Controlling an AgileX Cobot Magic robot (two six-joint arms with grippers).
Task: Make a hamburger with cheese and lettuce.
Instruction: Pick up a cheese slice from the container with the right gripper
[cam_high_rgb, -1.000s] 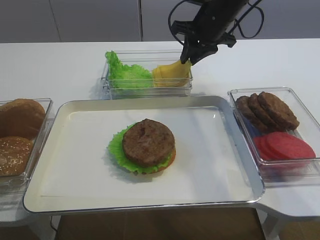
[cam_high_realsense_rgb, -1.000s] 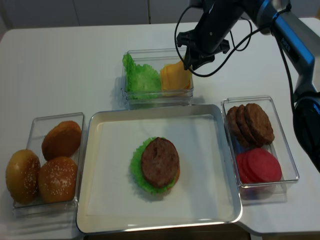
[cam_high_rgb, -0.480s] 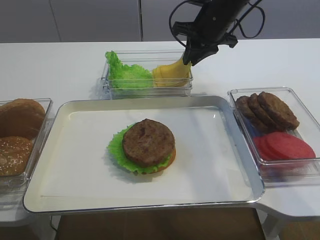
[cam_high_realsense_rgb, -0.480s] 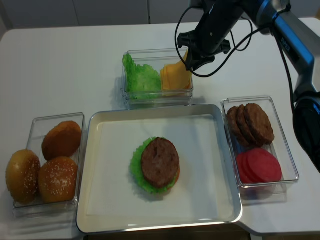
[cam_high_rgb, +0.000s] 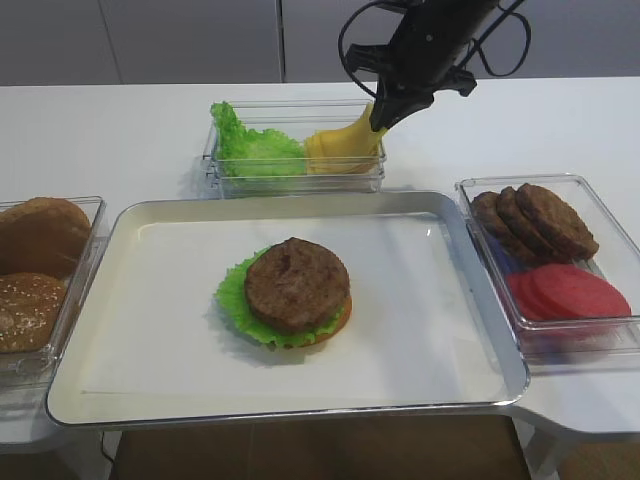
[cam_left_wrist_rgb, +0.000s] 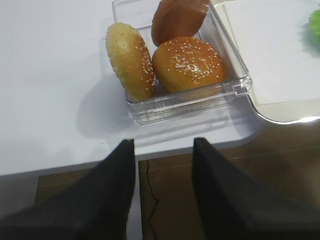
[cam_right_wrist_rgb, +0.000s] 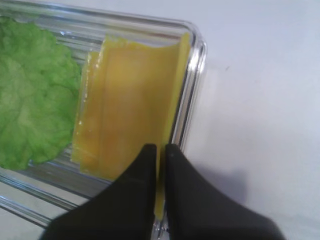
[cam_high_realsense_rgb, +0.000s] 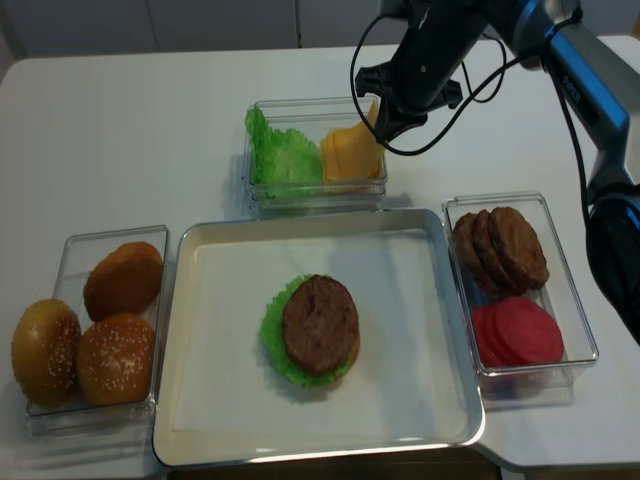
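The hamburger (cam_high_rgb: 297, 288) sits mid-tray (cam_high_rgb: 420, 300): bun base, frilly green lettuce (cam_high_rgb: 232, 297) and a dark patty on top, also seen from above as hamburger (cam_high_realsense_rgb: 318, 328). Yellow cheese (cam_high_rgb: 340, 148) slices lie in the right half of a clear box behind the tray. My right gripper (cam_high_rgb: 378, 122) is at that box's right end, shut on the raised edge of the top cheese (cam_right_wrist_rgb: 130, 100) slice, which shows between the right gripper (cam_right_wrist_rgb: 160, 147) fingers. My left gripper (cam_left_wrist_rgb: 164, 142) is open and empty over the table's front edge, near the bun box.
Loose lettuce leaves (cam_high_rgb: 255, 150) fill the left half of the cheese box. A clear box of buns (cam_high_realsense_rgb: 90, 320) stands left of the tray. On the right, another box holds brown patties (cam_high_rgb: 535, 220) and red tomato slices (cam_high_rgb: 570, 292).
The right gripper's jaws have closed on the cheese slice's edge. Nothing else has moved.
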